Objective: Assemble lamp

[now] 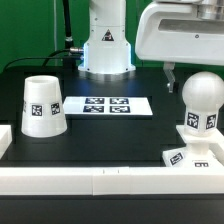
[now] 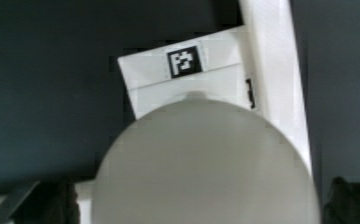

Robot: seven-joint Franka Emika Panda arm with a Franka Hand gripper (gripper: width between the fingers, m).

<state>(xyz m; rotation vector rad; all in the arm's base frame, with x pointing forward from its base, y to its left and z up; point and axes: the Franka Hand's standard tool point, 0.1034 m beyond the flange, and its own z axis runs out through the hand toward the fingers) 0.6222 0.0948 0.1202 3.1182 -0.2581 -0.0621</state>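
Note:
The round white bulb (image 1: 200, 100) stands upright on its tagged neck at the exterior view's right, its foot at the flat square base (image 1: 188, 157). My gripper (image 1: 193, 82) hangs over the bulb's top; one finger (image 1: 172, 78) shows beside it, the other is hidden. In the wrist view the bulb (image 2: 203, 160) fills the space between my dark fingers (image 2: 35, 205), with slim gaps on both sides; the gripper (image 2: 191, 215) looks open. The base's tag (image 2: 186, 62) shows beyond the bulb. The tapered shade (image 1: 43, 105) stands at the exterior view's left.
The marker board (image 1: 108, 105) lies in the middle of the black table. A white raised wall (image 1: 100, 180) runs along the near edge and shows in the wrist view (image 2: 275, 60). The arm's base (image 1: 105, 45) stands at the back.

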